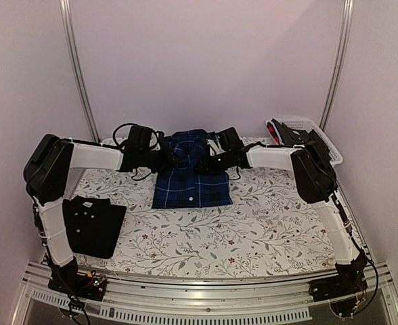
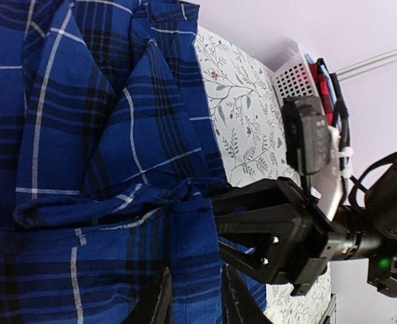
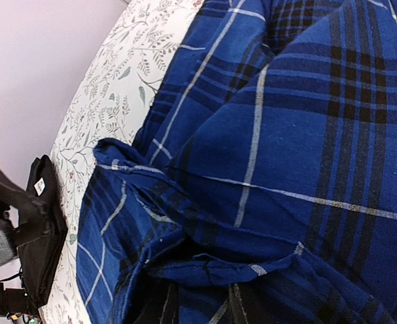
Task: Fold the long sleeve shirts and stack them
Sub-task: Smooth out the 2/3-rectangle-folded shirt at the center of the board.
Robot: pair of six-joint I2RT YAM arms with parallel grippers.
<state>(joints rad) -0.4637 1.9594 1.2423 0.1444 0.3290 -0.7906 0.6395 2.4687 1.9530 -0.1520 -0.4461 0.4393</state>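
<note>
The folded blue plaid shirt (image 1: 189,181), soft woven cloth, lies on the flowered surface (image 1: 267,230) toward its far side, long axis near-to-far, collar away. The left tool (image 2: 198,305) and right tool (image 3: 200,307) are each nearly closed, pinching its bunched cloth. The black shirt (image 1: 91,227), a flat rectangle, lies near-left.

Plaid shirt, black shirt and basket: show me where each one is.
plaid shirt (image 1: 189,181), top view, middle of its folded front.
black shirt (image 1: 91,227), top view, chest near the buttons.
basket (image 1: 327,142), top view, right rim.
</note>
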